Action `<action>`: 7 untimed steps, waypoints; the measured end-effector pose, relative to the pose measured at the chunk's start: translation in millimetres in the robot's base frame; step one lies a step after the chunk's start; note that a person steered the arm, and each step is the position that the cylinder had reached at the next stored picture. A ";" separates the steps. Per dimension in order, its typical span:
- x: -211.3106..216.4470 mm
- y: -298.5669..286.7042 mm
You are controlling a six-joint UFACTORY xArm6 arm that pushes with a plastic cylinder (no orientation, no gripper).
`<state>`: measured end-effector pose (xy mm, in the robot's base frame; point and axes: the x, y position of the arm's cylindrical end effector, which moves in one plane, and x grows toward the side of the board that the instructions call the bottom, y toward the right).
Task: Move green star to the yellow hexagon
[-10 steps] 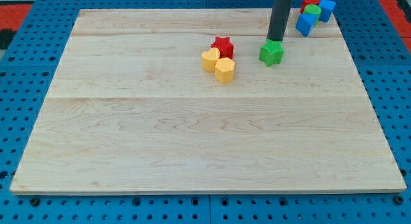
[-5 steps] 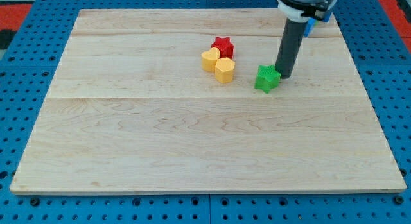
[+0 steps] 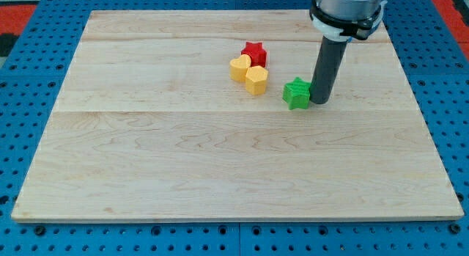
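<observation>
The green star (image 3: 297,93) lies on the wooden board (image 3: 220,161), right of centre in the upper half. My tip (image 3: 320,102) stands against the star's right side, touching it. The yellow hexagon (image 3: 256,80) sits a short way to the star's upper left, with a small gap between them. It touches a yellow heart-like block (image 3: 239,67) on its left and a red star (image 3: 254,53) above it.
The arm's grey body (image 3: 346,10) covers the board's top right corner, hiding whatever lies there. The board rests on a blue perforated table (image 3: 440,102).
My tip has moved down and to the left, pushing the green star down-left, closer to the yellow hexagon. The blue, red and green blocks at the top right are now hidden by the arm.
</observation>
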<state>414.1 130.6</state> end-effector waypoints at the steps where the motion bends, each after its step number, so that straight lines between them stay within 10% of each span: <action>1: -1.5 -0.7; 7: -0.9 -60.0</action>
